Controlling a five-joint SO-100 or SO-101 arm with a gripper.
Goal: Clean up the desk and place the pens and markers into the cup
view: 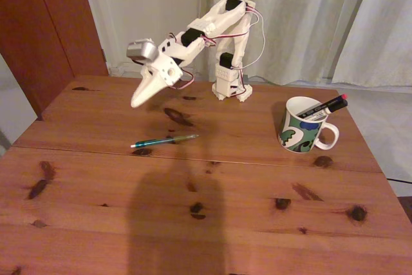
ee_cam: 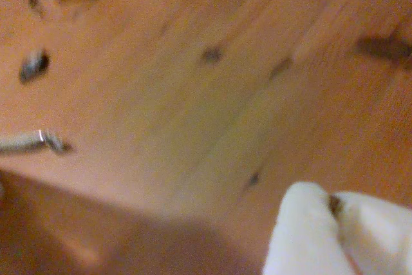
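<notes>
We see one thin teal-green pen (view: 165,140) lying left-right on the reddish-brown wooden surface (view: 244,204), two markers (view: 324,107) in the swirl-patterned white mug (view: 301,127), and the white tool (view: 138,100) pressed together above.

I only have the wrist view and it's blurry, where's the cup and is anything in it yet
Observer: In the fixed view the cup stands at the desk's right side, with a black pen leaning out of it.
Operator: What's left on the desk?
Observer: A teal-green pen lies left of centre, near the seam.
Operator: Where's the tool?
Observer: The tool hangs above the desk, up and left of that pen, empty and looking shut.
</notes>
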